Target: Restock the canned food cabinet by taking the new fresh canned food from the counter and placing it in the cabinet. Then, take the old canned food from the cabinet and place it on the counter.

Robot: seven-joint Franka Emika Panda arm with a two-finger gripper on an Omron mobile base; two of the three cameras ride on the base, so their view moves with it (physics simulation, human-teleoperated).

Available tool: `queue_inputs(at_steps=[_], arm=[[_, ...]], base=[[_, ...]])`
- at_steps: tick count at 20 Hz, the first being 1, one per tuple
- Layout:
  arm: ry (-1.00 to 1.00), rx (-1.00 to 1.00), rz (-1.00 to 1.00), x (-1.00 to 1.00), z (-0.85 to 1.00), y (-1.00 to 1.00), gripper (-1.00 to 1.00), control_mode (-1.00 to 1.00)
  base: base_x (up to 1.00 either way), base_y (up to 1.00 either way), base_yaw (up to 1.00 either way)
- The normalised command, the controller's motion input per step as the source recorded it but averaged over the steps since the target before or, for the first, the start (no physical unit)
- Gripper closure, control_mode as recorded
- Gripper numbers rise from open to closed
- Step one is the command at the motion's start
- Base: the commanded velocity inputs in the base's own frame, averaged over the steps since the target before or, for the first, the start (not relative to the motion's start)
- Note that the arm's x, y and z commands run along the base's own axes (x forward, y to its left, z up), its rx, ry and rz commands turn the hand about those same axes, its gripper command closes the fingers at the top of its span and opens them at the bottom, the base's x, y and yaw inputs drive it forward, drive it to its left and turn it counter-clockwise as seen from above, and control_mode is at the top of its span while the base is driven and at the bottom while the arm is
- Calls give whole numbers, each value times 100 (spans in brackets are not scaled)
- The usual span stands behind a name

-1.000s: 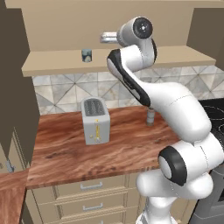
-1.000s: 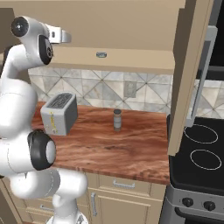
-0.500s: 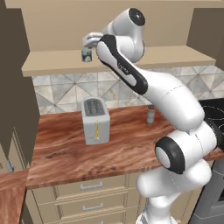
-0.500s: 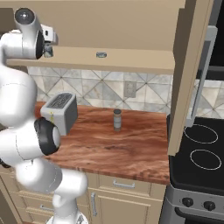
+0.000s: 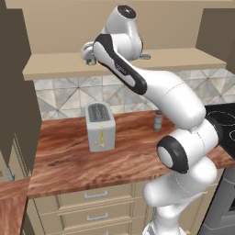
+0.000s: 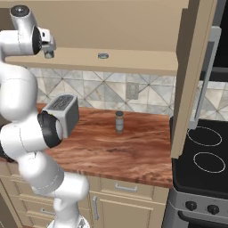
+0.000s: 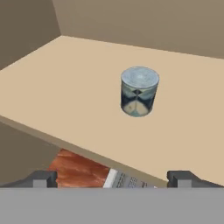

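Hand view: gripper [image 7: 112,179] open (fingers wide apart), old can [image 7: 139,91] upright on cabinet shelf [image 7: 65,87].

White arm [image 5: 160,92] stretched high, wrist bent forward, gripper [image 7: 111,178] tilted down, its 2 jaws wide apart, empty.

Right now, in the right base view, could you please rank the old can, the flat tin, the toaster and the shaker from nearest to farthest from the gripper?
1. Old can: on the cabinet shelf, right at the gripper.
2. Flat tin: same shelf, further right.
3. Toaster: on the counter, below the gripper.
4. Shaker: on the counter, right of the toaster.
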Motion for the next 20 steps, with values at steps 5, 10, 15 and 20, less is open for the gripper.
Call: queue_inputs(at_steps=[5, 10, 15, 20], arm=[[2, -11, 0, 18, -27, 12, -100, -100], [0, -8, 0, 31, -10, 0, -100, -100], [0, -8, 0, 38, -20, 0, -100, -100], [0, 0, -1, 29, -17, 0, -100, -100]], base=[[0, 0, 0], [0, 0, 0], [0, 0, 0], [0, 0, 0]])
